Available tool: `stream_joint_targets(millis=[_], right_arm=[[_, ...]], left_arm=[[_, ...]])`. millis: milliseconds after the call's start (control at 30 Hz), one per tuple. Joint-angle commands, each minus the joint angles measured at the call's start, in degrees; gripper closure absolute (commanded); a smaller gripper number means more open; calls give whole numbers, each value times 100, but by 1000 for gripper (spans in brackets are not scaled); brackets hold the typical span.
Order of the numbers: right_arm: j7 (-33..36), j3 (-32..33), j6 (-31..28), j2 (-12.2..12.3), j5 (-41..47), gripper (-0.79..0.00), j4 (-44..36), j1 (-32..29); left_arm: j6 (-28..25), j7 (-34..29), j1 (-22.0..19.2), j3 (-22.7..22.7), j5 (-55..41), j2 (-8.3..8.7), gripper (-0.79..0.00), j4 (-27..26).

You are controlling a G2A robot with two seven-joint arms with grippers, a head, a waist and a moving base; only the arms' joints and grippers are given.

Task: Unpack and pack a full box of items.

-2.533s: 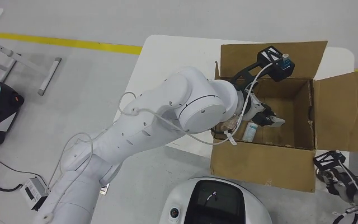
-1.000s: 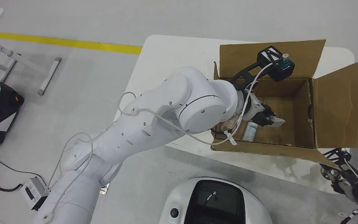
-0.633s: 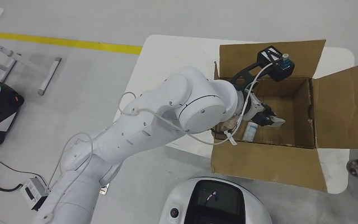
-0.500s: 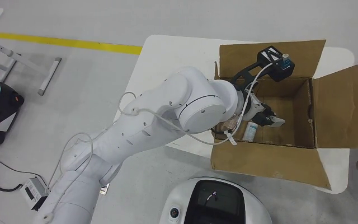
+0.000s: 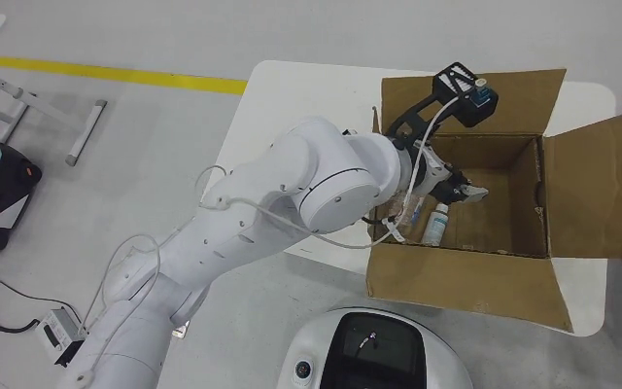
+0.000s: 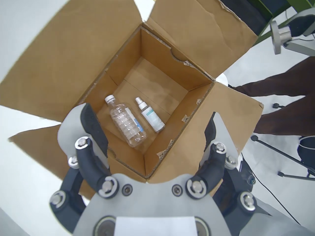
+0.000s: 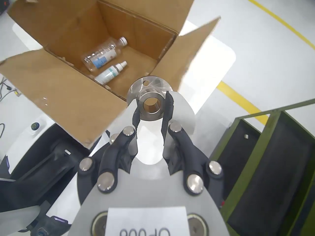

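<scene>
Box point(image 5: 466, 282) sits on the white surface point(image 5: 292, 107) with all four flaps point(image 6: 196, 23) folded out, so the opening is clear from above. There are two things lying on the bottom, side by side and nearly parallel: a clear bottle point(image 6: 125, 121) with a white cap and a smaller white spray bottle point(image 6: 150, 117). They're close together, but I can't tell if they actually touch. Both lie toward one wall, and the rest of the box floor is bare cardboard.

Left gripper point(image 5: 465, 190) hangs over the opening above the bottles. Its fingers point(image 6: 92, 126) are spread wide, and in the wrist view both bottles show far down between them. From the top view the left arm point(image 5: 330, 175) covers the near left corner of the box and hides most of the clear bottle. The spray bottle shows just beside it.

Right gripper point(image 7: 152, 106) is outside the box, off past one corner. Its fingers point(image 7: 167, 104) are pinched narrow on the hub of a round metal flange point(image 7: 147, 84). In that wrist view the flange sits in front of the box corner, and the near flap cuts off the base of the spray bottle.

Other stuff around: a green rack point(image 7: 260, 133) right next to the right gripper, and a yellow line point(image 5: 117, 75) on the floor beyond the surface.
</scene>
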Motion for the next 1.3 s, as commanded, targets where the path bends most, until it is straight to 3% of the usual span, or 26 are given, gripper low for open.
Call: stream_joint_targets(millis=[0,333,467,667,933,1267], right_arm=[[-16,-101,-23,32,103,0,0,81],[-424,-1108,240,150,-122,0,0,539],[-587,-1928,555,170,-739,0,129,819],[-602,-3606,1070,130,-1853,0,741,1705],[-319,-5800,1949,-177,-3033,0,2000,3260],[661,-7410,2834,-697,-3725,0,3477,4723]], left_arm=[[39,-42,64,-171,284,48,-785,-141],[263,-416,596,-1069,1444,276,-785,-692],[250,-621,803,-1363,1775,345,-785,-869],[250,-621,803,-1363,1775,345,-785,-869],[250,-621,803,-1363,1775,345,-785,-869],[250,-621,803,-1363,1775,345,-785,-869]])
